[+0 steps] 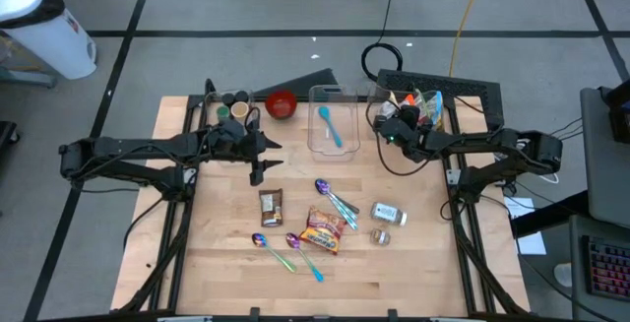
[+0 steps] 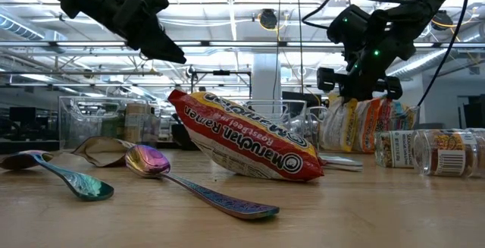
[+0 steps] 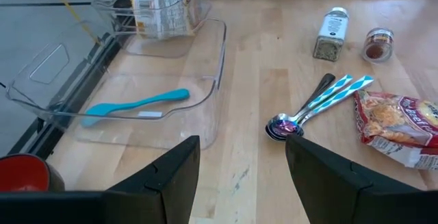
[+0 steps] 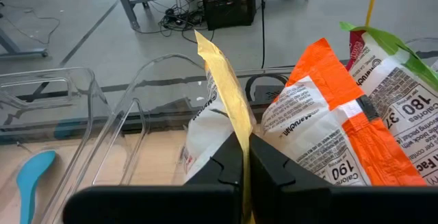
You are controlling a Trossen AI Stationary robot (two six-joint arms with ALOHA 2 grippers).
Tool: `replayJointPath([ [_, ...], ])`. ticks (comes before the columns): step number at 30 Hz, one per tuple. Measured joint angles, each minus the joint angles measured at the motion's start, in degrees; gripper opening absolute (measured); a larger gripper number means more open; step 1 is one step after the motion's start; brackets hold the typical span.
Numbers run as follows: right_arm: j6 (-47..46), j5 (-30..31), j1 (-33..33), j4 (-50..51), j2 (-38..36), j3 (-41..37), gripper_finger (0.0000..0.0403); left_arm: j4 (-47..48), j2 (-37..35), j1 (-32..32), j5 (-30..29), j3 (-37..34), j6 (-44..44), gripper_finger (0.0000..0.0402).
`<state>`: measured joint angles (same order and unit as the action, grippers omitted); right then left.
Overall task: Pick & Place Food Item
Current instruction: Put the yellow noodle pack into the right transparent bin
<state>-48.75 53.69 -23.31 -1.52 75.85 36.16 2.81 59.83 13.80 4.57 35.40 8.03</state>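
My right gripper (image 4: 246,148) is over the clear bin (image 1: 445,115) at the table's far right and is shut on a yellow-edged food packet (image 4: 219,101). Orange and green packets (image 4: 342,128) stand beside that packet. In the low view the yellow-edged packet (image 2: 341,123) shows below my right gripper (image 2: 356,89). My left gripper (image 3: 243,145) hovers open above the table's left middle (image 1: 261,160), with nothing between its fingers. A ramen packet (image 1: 323,228) lies flat on the table near the front. My right gripper pinches the yellow packet's thin upper edge (image 4: 236,125) between its two fingers. The fingers come slanting down from the table's right side. The packet stands upright to the left of the other packets. Its lower part is hidden, so I cannot tell whether it is lifted.
A clear tray (image 1: 320,140) holding a blue spatula (image 1: 330,125) sits at the far middle, with a red bowl (image 1: 282,103) to its left. Several iridescent spoons (image 1: 335,199), a brown packet (image 1: 271,207) and two spice jars (image 1: 389,214) lie on the near half.
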Motion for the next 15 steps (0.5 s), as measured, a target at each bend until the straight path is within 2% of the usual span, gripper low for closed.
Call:
replayJointPath([
  [15,1.94,0.04,-0.02,-0.46,-0.02,0.02,0.0059,0.00,0.00,0.00,0.00,0.00,-0.62,0.0225],
])
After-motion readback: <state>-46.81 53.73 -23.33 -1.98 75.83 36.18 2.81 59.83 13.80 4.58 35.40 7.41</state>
